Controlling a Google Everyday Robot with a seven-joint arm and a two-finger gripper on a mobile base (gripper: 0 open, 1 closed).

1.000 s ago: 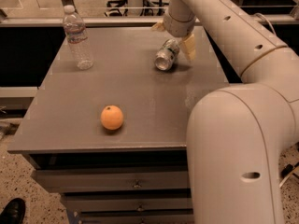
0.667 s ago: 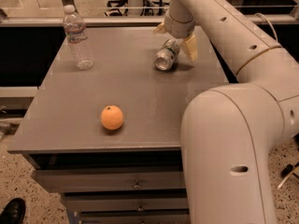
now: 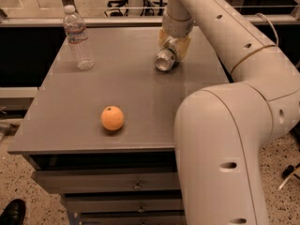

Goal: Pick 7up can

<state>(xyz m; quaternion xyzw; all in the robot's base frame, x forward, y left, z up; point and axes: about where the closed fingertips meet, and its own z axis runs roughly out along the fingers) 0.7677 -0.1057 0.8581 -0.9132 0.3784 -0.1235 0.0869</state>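
A robot arm (image 3: 225, 139) reaches to a 7up can (image 3: 165, 60) on a grey surface (image 3: 140, 93), upper middle of the frame.

The arm's thick white body fills the right and lower right of the frame and hides that side of the surface. The pincer (image 3: 172, 48) comes down from the top, right at the far end of the can, and covers that end. The pincer stands about half open and is closing, but I cannot tell whether it has hold of the can. The can lies on its side, its shiny round end facing the lower left, just below and left of the pincer; its label is hard to make out. A clear water bottle (image 3: 78, 39) stands upper left. An orange (image 3: 112, 118) sits centre left, well apart from both. A dark shoe (image 3: 11, 212) is cut off at the bottom left corner.
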